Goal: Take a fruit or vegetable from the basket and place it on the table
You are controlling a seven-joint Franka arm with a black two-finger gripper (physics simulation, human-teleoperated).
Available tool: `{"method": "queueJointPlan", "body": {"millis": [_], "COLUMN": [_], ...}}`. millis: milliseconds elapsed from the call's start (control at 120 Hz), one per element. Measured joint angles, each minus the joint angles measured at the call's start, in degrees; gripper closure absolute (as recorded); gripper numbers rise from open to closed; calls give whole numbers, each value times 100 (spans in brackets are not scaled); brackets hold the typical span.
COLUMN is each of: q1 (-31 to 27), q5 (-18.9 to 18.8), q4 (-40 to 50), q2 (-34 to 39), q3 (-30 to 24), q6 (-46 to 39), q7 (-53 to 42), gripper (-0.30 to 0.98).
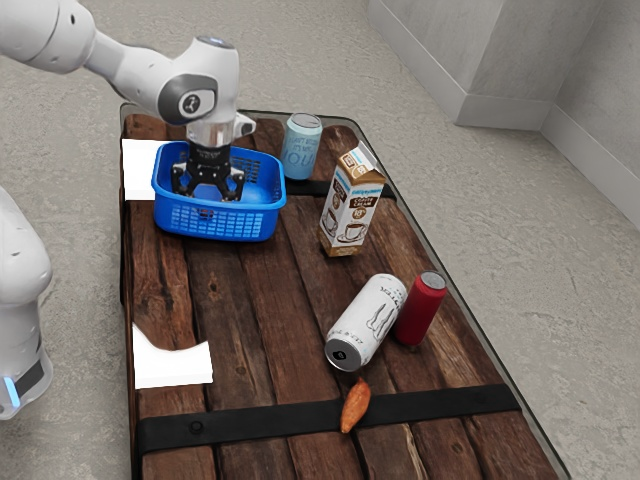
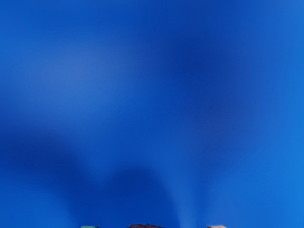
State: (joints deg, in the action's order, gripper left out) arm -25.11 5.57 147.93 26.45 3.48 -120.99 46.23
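Produce (image 2: 145,226), perhaps — dark red sliver near end effector (image 1: 208,197) — fingers wide apart inside blue basket (image 1: 215,222).

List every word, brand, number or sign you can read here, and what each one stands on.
"YOU": light blue can; its smaller words are too small to read.
"COFFEE CREAM": carton; its other print is too small to be sure of.
White can: lettering too blurred to read.
Arm: a badge, too small to make out.
Red can: none that I can read.
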Motion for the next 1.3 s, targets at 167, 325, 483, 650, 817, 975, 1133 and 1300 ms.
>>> {"method": "queueJointPlan", "body": {"millis": [167,325,483,650,817,975,1133,1300], "q1": [5,7,12,62,497,1561,1774,1706], "q5": [62,81,82,54,13,46,631,1056], "q4": [34,32,23,-111,-403,-591,-1120,-1322], "q2": [-30,-49,-30,113,779,1621,1054,717], "q3": [3,0,-1,-56,-106,-359,-1609,-2059], "q6": [-53,-75,-84,-78,112,621,941,1056], "q7": [4,20,58,114,168,410,795,1102], "gripper": [43,51,51,53,52,52,53,30]}}
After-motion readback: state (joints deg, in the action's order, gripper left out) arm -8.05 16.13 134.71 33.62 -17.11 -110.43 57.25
